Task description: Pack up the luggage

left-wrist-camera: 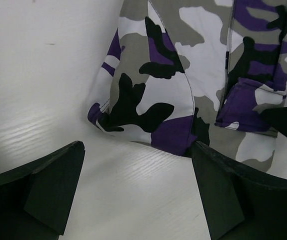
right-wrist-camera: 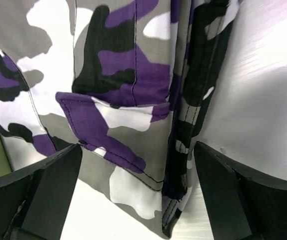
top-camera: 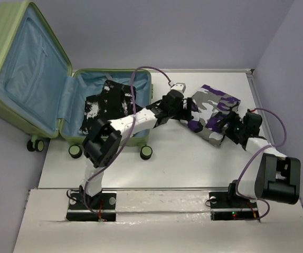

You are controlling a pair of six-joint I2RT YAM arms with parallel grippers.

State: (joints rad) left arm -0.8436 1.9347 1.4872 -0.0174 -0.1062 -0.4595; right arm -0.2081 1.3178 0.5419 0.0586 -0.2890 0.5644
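The luggage (top-camera: pixel 6 31), a light-green suitcase, lies open at the left with its lid propped up and a black-and-white garment (top-camera: pixel 106 103) in its blue-lined base. A folded purple, grey and white camouflage garment (top-camera: pixel 215 108) lies on the table to its right. My left gripper (top-camera: pixel 187 108) stands open at the garment's left edge, with bare table between its fingers (left-wrist-camera: pixel 137 150) and the cloth (left-wrist-camera: pixel 183 75) just ahead. My right gripper (top-camera: pixel 228 127) is open at the garment's near right corner, its fingers (right-wrist-camera: pixel 137 150) standing either side of the cloth's hem (right-wrist-camera: pixel 133 130).
The white table (top-camera: pixel 183 158) runs from the suitcase to the right wall. Suitcase wheels (top-camera: pixel 146 152) stick out over the table's near left part. A purple cable (top-camera: pixel 151 68) loops above the left arm.
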